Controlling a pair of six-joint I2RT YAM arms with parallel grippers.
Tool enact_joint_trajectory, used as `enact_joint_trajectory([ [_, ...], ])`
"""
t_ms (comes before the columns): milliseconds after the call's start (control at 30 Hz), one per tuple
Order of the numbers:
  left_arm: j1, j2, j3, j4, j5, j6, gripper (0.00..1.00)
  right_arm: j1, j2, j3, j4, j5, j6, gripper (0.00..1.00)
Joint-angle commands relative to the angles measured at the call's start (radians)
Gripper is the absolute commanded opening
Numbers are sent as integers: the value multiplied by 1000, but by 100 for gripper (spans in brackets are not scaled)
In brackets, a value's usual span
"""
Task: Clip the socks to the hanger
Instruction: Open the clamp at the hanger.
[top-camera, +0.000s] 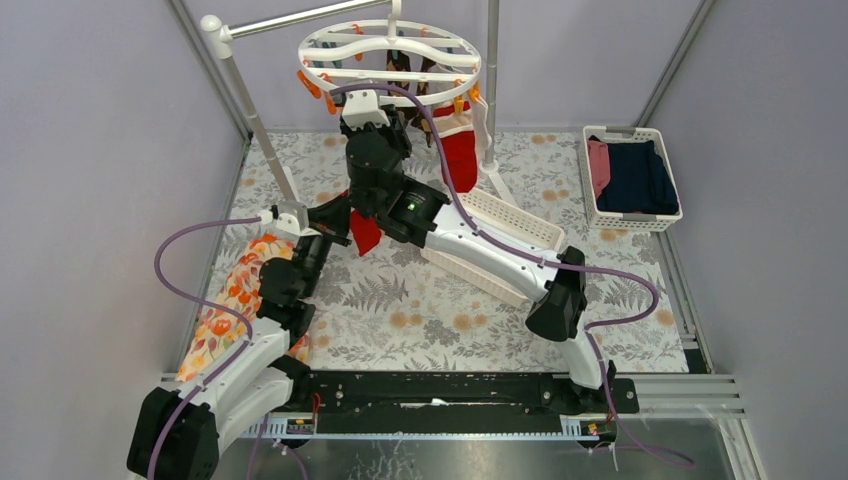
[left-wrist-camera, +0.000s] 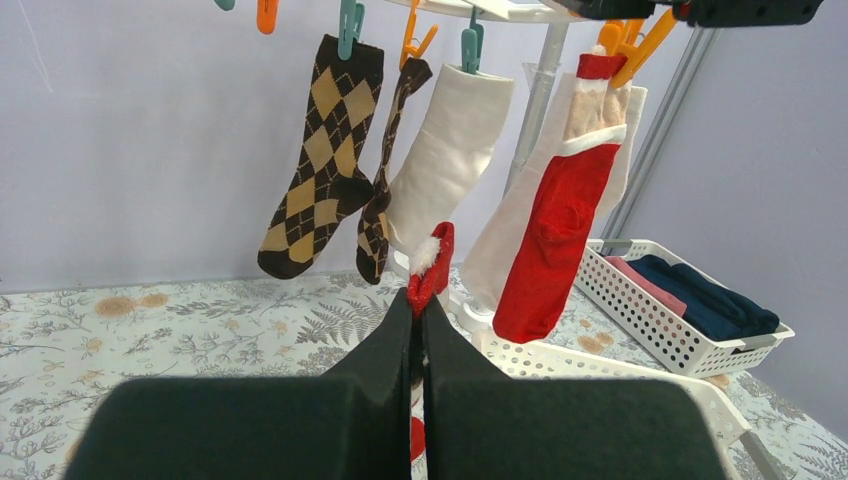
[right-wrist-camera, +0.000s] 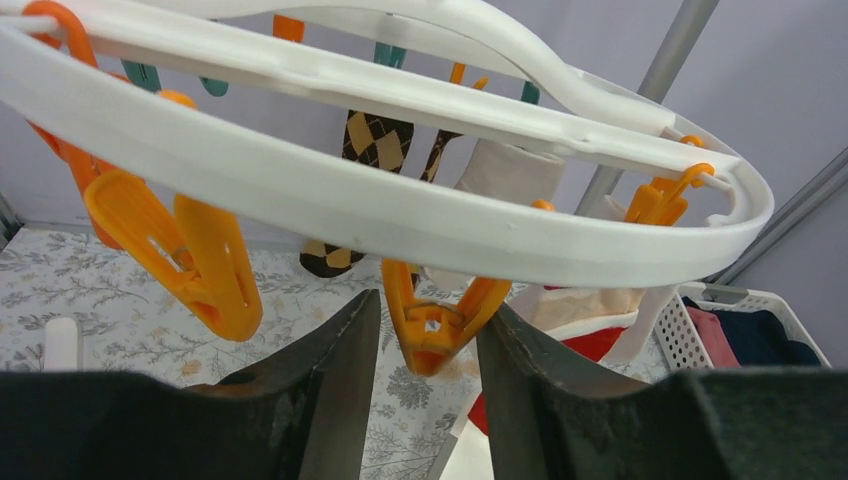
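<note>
The round white hanger (top-camera: 312, 38) hangs at the back, with orange and teal clothespins on its rim (right-wrist-camera: 300, 200). Two brown argyle socks (left-wrist-camera: 318, 160), a whitish sock (left-wrist-camera: 445, 150) and a red sock with a white cuff (left-wrist-camera: 555, 240) hang clipped to it. My left gripper (left-wrist-camera: 420, 300) is shut on another red sock (left-wrist-camera: 432, 268), held up below the ring (top-camera: 365, 235). My right gripper (right-wrist-camera: 428, 305) is raised under the rim, open, its fingers on either side of an orange clothespin (right-wrist-camera: 432, 325). The right finger touches the pin; the pin's lower end is pinched together.
A white basket (top-camera: 632, 220) with navy and pink clothes stands at the right. A white slatted basket (top-camera: 505, 218) lies under my right arm. An orange floral cloth (top-camera: 235, 290) lies at the left. The stand's upright pole (top-camera: 492, 80) rises behind the hanger.
</note>
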Motion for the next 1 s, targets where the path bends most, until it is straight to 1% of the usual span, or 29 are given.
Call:
enact_joint_trajectory([
  [0, -4, -15, -16, 39, -17, 24, 0, -6, -74, -9, 24, -8, 20, 44],
  [67, -6, -15, -16, 38, -16, 24, 0, -6, -82, -20, 29, -13, 24, 42],
  [133, -5, -16, -16, 39, -17, 24, 0, -6, -91, -30, 34, -19, 31, 43],
  [167, -5, -15, -16, 39, -17, 24, 0, -6, -96, -35, 36, -21, 34, 47],
  [233, -5, -15, -16, 38, -16, 24, 0, -6, -107, -51, 57, -21, 35, 62],
  [267, -6, -15, -16, 38, -17, 24, 0, -6, -113, -59, 64, -22, 37, 66],
  [333, -6, -16, -16, 39, -17, 24, 0, -6, -125, -69, 74, -26, 44, 68],
  [467, -6, -17, -16, 38, -15, 24, 0, -6, -143, -80, 78, -38, 60, 65],
  [900, -8, -24, -17, 38, -21, 29, 0, -15, -135, -70, 67, -52, 67, 48],
  [967, -8, -25, -18, 36, -21, 29, 0, -15, -137, -72, 65, -55, 68, 44],
])
